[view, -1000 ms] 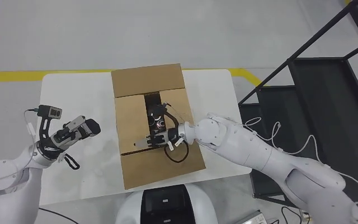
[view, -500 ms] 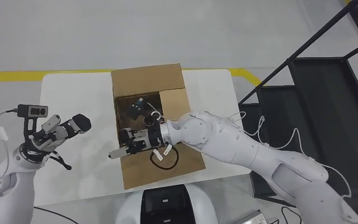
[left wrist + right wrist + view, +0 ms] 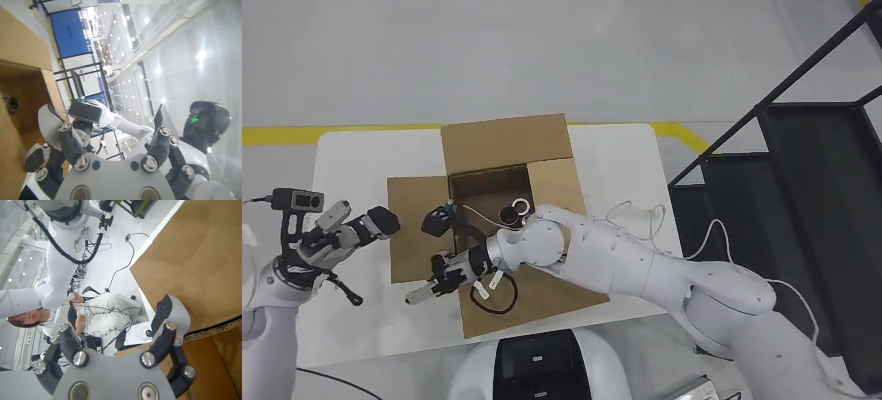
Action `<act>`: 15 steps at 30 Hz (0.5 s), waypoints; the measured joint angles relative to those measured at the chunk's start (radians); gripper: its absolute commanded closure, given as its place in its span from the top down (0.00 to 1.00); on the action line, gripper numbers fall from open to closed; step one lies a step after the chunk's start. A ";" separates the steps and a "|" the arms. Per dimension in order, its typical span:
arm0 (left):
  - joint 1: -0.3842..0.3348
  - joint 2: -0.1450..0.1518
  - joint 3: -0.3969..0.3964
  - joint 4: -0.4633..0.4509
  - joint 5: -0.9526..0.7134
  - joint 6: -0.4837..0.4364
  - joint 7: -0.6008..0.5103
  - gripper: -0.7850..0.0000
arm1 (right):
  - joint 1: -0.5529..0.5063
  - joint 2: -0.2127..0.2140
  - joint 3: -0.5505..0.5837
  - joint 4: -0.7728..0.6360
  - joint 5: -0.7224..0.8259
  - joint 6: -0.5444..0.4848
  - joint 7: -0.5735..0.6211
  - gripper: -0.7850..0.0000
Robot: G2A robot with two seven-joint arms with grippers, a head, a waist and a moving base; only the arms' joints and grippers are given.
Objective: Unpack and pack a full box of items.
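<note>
The cardboard box stands mid-table with its left flap folded out flat and its inside dim; a small round item shows in there. My right gripper reaches across the box and hangs open over that left flap's near edge. In the right wrist view the right gripper holds nothing, and one fingertip sits against the brown flap. My left gripper is open above the table, left of the box. Seen from the left wrist, the left gripper is empty beside the box wall.
The white table has bare room on its left and right sides. The near flap lies out toward the front edge, and the right flap covers part of the opening. A dark stair frame stands right of the table.
My right gripper swept left across the box, and the left flap swung from closed to flat on the table. The left gripper drew back a little to the left.
</note>
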 measured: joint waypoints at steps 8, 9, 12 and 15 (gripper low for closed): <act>-0.128 -0.001 0.164 0.163 0.305 0.134 0.128 1.00 | -0.043 0.043 0.108 -0.121 -0.060 -0.073 0.009 1.00; -0.142 -0.002 0.185 0.183 0.339 0.142 0.146 1.00 | -0.064 0.062 0.139 -0.158 -0.077 -0.081 0.003 1.00; -0.170 -0.006 0.237 0.213 0.434 0.146 0.206 1.00 | -0.137 0.118 0.237 -0.269 -0.133 -0.088 -0.016 1.00; -0.192 -0.013 0.287 0.229 0.467 0.143 0.236 1.00 | -0.238 0.178 0.355 -0.398 -0.185 -0.073 -0.009 1.00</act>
